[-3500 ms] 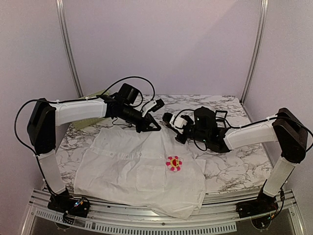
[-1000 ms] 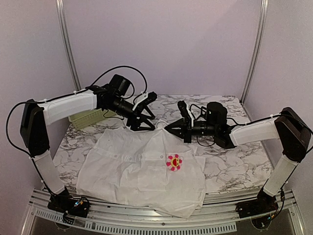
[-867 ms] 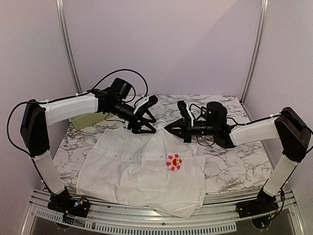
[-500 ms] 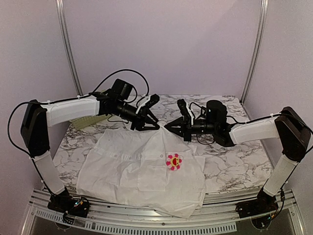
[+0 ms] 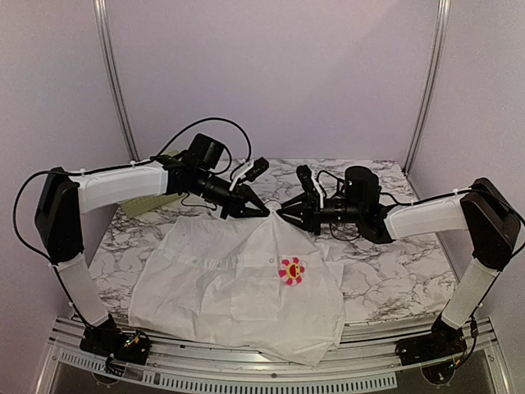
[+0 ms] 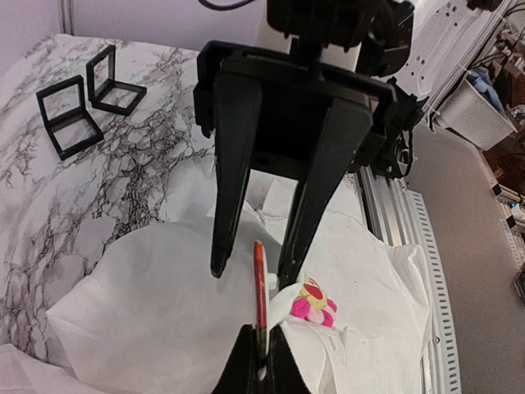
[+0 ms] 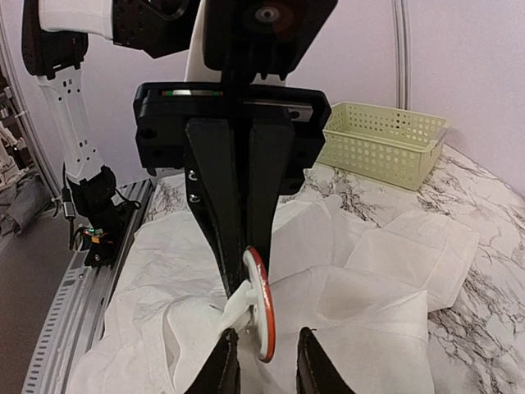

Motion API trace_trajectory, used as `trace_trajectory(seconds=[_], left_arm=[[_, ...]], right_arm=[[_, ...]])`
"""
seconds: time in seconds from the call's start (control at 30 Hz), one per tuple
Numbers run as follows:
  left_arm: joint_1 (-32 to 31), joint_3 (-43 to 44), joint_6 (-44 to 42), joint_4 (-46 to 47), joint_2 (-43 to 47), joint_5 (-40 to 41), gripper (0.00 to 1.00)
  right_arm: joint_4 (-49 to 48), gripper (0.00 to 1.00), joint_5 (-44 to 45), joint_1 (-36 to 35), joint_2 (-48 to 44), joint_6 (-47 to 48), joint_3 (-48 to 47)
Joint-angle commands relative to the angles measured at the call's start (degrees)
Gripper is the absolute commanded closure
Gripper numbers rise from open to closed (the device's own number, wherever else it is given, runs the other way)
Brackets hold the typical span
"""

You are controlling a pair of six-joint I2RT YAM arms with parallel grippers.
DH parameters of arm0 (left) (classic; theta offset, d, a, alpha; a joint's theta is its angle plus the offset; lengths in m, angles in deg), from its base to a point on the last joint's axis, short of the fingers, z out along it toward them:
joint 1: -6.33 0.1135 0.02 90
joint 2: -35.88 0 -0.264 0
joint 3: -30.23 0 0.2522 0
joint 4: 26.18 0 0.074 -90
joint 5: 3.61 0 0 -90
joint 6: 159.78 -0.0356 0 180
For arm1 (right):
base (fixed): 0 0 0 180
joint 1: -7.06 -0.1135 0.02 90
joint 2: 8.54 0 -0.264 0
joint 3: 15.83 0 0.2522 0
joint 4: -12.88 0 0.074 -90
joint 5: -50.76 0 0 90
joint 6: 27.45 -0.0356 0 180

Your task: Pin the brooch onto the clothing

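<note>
Left hand (image 7: 237,289) has pinched a red-rimmed disc (image 7: 257,308), visible from the wrists and above; right hand (image 6: 253,264) parted.

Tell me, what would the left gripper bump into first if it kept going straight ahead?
Probably the right gripper, which faces it head-on, jaws open. The left gripper is shut on a red ring between them; depth is unclear.

Quantities: one white shirt (image 5: 230,283), one flower brooch (image 5: 291,272), one red-rimmed ring (image 7: 259,308), one perforated basket (image 7: 385,144), two black square frames (image 6: 47,125).
</note>
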Motion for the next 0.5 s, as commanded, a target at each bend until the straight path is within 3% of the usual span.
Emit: trace_trajectory(seconds=[0.0,0.1,0.27,0.37,0.47], left_arm=[[-0.51,-1.32,5.69,2.58,1.39,1.54,1.0],[-0.52,-2.31,7.68,4.41,1.97,2.36,1.0],[-0.68,-2.44,9.06,6.14,2.24,3.56,1.0],[-0.87,-2.85,8.63,6.5,2.3,3.79,1.0],[-0.94,-3.06,8.49,6.76,2.31,3.68,1.0]], right_arm=[[5.52,0.71,1.31,1.22,-1.78,2.24,-0.78],[6.76,0.48,2.3,1.37,-2.93,3.76,-0.02],[1.74,0.33,3.6,0.87,-3.69,3.65,2.64],[-2.48,0.03,5.49,-0.66,-2.23,3.43,2.89],[-6.19,0.01,4.48,-0.81,0.0,2.24,2.52]])
